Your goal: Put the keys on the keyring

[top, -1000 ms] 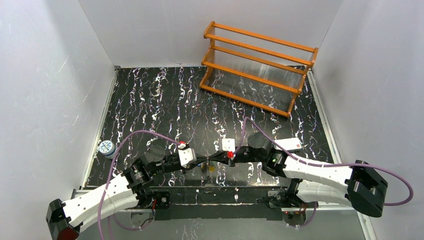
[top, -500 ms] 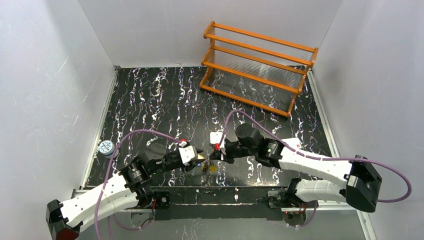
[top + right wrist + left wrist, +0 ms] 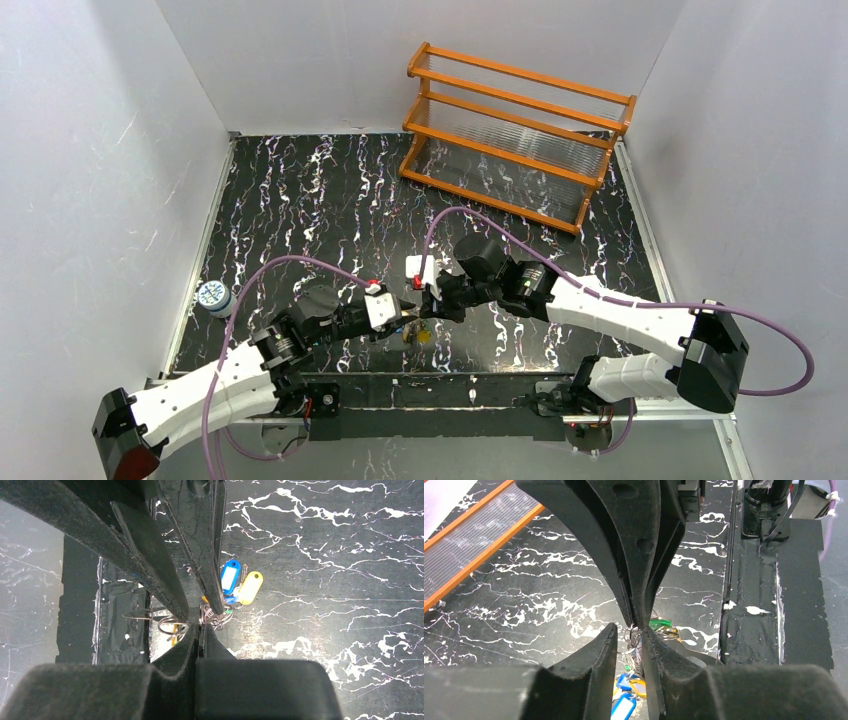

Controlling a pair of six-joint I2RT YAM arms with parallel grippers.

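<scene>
Black white-veined table [image 3: 300, 200], orange rack [image 3: 515, 135], blue, yellow keys [image 3: 232, 580] (one green)

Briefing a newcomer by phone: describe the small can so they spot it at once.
Look at the black marbled table and follow its left edge towards the near side. At that edge stands the small can. It is the only round thing there, blue and white on top, far from the orange rack at the back.

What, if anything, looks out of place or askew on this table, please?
Two things: the orange wooden rack with clear ribbed shelves sits skewed at the back right, not square to the black marbled table, and the small round blue-white can sits right at the left edge.
</scene>
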